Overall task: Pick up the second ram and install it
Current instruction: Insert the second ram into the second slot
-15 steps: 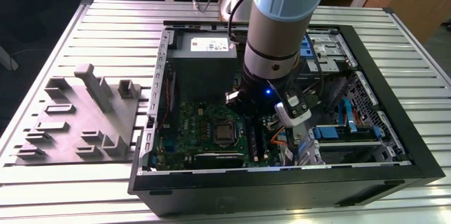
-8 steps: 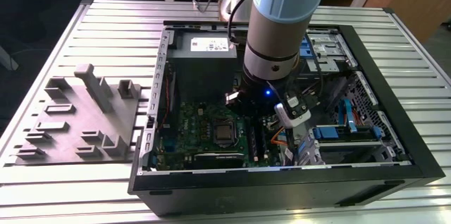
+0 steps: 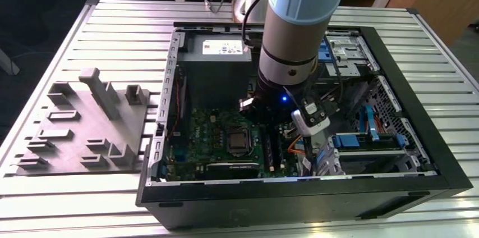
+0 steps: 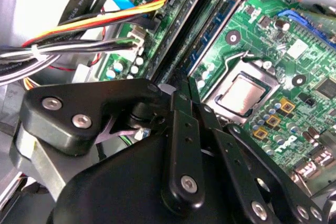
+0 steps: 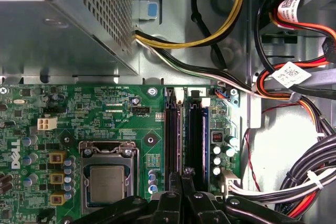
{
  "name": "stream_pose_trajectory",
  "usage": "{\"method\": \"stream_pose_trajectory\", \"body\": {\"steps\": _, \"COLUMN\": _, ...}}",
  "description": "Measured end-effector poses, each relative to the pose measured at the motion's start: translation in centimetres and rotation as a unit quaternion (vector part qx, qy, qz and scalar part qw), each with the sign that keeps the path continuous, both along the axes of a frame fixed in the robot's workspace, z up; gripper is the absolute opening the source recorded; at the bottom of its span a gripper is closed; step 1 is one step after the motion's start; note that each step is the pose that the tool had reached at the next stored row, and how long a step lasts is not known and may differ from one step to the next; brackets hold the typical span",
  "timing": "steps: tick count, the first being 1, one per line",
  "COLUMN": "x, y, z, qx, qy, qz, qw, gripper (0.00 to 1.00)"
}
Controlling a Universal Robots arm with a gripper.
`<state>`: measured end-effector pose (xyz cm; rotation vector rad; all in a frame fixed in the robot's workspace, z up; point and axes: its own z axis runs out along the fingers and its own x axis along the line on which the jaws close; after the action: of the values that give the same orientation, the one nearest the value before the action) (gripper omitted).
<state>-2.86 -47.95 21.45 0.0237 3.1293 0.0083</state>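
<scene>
1. Gripper [image 5: 185, 182] is positioned low inside the open PC case [image 3: 419, 115], directly over the RAM slots [image 5: 178, 135] of the green motherboard [image 5: 110, 111].
2. Fingers [image 4: 181, 109] are seen brought together to a narrow tip in both wrist views; they are closed on the second ram [image 5: 197, 140], though the contact itself is hidden by the finger linkage.
3. Second ram is seen edge-on as a dark stick standing in the slot bank, running lengthwise away from the fingertips; in the second wrist view it appears as a dark strip [image 4: 212, 27] beyond the finger tips.
4. Whether the stick is fully seated, or the slot latches are shut, cannot be told.
5. CPU socket [image 5: 107, 179] with its metal lid is located just beside the slots, apart from the gripper.
6. Grey power-supply box [image 5: 68, 30] sits past the far end of the slots; yellow, black and white wires [image 5: 199, 40] are routed from it across the case wall.
7. Bundled black, red and orange cables [image 5: 299, 87] are lying on the other side of the slots, clear of the fingers.
8. In the exterior view, the arm [image 3: 299, 30] is reaching down into the case middle; a grey fixture tray [image 3: 86, 126] rests on the slatted table [image 3: 112, 30] toward the exterior view's left, well apart from the case.
</scene>
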Motion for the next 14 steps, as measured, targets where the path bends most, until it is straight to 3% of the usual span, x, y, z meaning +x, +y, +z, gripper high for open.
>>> {"method": "stream_pose_trajectory", "body": {"steps": 2, "x": 0.0, "y": 0.0, "z": -0.01, "qx": 0.0001, "qy": 0.0, "qz": 0.0, "qw": 1.0, "gripper": 0.13}}
{"method": "stream_pose_trajectory", "body": {"steps": 3, "x": 0.0, "y": 0.01, "z": -0.01, "qx": 0.0002, "qy": 0.0, "qz": 0.0, "qw": 1.0, "gripper": 0.19}}
{"method": "stream_pose_trajectory", "body": {"steps": 7, "x": 0.0, "y": 0.01, "z": 0.08, "qx": 0.0003, "qy": 0.0, "qz": 0.0, "qw": 1.0, "gripper": 0.19}}
{"method": "stream_pose_trajectory", "body": {"steps": 14, "x": 0.0, "y": 0.01, "z": 2.6, "qx": 0.0002, "qy": 0.0, "qz": 0.0, "qw": 1.0, "gripper": 0.19}}
